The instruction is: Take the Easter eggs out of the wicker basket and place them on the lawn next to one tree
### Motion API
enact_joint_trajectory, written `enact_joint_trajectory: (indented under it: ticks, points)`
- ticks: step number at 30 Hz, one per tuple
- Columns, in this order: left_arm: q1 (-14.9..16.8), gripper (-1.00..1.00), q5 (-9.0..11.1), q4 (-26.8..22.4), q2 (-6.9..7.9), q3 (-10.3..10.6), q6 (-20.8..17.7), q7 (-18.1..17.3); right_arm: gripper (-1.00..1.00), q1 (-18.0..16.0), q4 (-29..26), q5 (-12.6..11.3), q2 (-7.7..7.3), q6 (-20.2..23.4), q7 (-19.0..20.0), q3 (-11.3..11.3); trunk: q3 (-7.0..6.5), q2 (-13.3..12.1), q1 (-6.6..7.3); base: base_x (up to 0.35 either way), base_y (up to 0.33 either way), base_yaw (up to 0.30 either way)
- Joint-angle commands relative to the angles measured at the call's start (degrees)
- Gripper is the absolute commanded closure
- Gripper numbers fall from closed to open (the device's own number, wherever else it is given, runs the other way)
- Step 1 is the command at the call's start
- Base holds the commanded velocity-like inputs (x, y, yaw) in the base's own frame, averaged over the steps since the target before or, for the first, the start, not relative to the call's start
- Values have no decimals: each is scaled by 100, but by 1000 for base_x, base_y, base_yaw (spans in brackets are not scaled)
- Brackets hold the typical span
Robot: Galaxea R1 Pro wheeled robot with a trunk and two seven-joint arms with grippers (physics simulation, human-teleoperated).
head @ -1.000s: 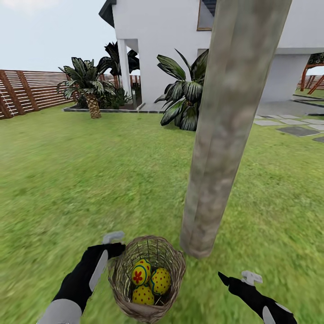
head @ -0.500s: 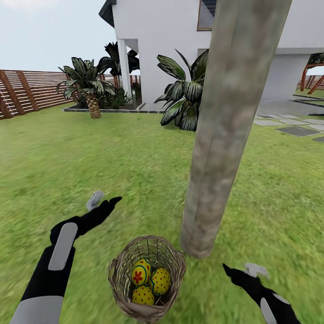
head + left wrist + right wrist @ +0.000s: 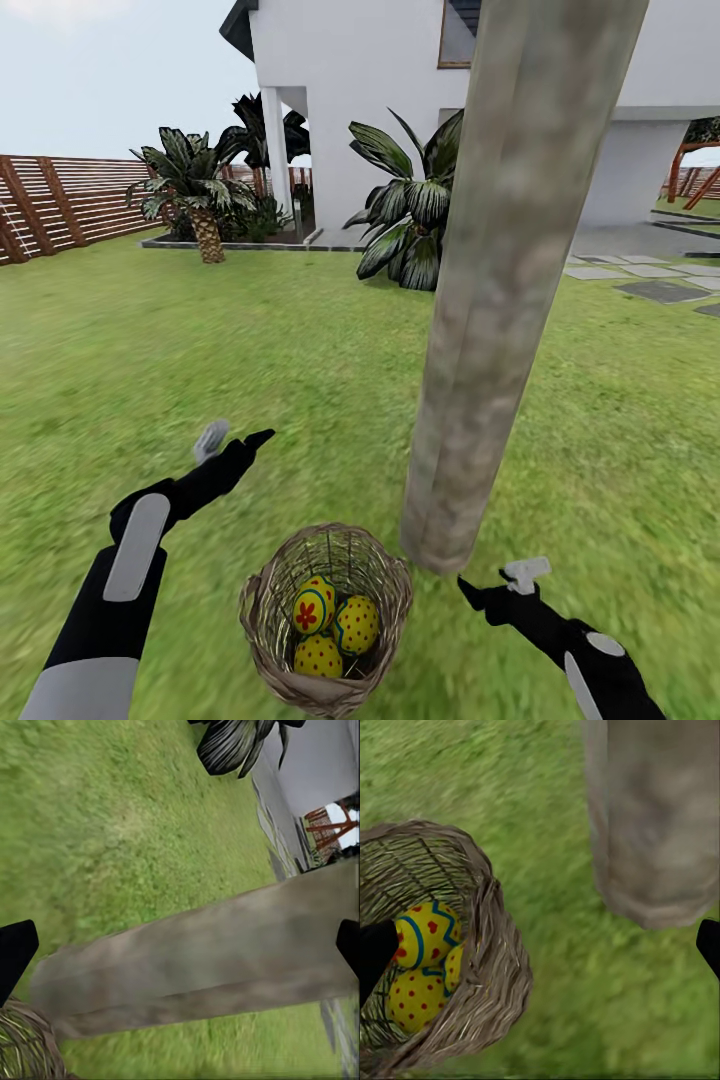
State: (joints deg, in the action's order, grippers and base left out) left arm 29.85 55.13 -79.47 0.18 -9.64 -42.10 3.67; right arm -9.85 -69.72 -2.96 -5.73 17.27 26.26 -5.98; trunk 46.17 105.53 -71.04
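The wicker basket stands on the lawn just left of the tree, whose trunk meets the grass beside it. Three Easter eggs lie inside: one with a red flower mark, a dotted one and another dotted one. My left gripper hovers open above the grass, up and left of the basket. Right of the basket, near the trunk's foot, my right gripper is open and empty. The right wrist view looks at the basket, eggs and trunk between wide-spread fingertips.
A white house, broad-leaved plants and a short palm stand at the back. A brown slatted fence closes the left side. Grey stepping stones lie at the right. Grass surrounds the trunk.
My left gripper lifted from the basket's rim and swung up and left, then held still. My right gripper moved left toward the basket and trunk base. Basket and eggs stayed put.
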Motion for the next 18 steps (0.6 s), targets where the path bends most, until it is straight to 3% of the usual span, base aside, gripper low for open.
enact_joint_trajectory:
  ticks: [1, 5, 7, 11, 15, 18]
  points:
    - [4, -100, 57, -2, -2, -1, -34, -1, -100, 101, -171, -23, 1, 125, 40, 53, 5, 2, 1, 0, 0, 0]
    - [4, -100, 58, 10, -27, 17, -42, -59, -100, 491, -751, 1, -5, 268, 48, 775, 5, 2, 1, 0, 0, 0]
    - [4, -100, 44, 50, -69, 31, -27, -61, -100, 544, -835, 4, -9, 294, 41, 991, 5, 2, 1, 0, 0, 0]
    - [4, -100, 27, 347, -112, 189, -2, -67, -100, 577, -1015, -1, -3, 372, 26, 1195, 5, 2, 1, 0, 0, 0]
    - [4, -100, 42, 394, -42, 190, 0, -66, -100, 446, -1288, 5, 221, 1202, -172, 1358, 5, 2, 1, 0, 0, 0]
    - [4, -100, 17, 399, 3, 184, 0, -61, -100, 192, -1358, 6, 321, 1583, -390, 1383, 5, 2, 1, 0, 0, 0]
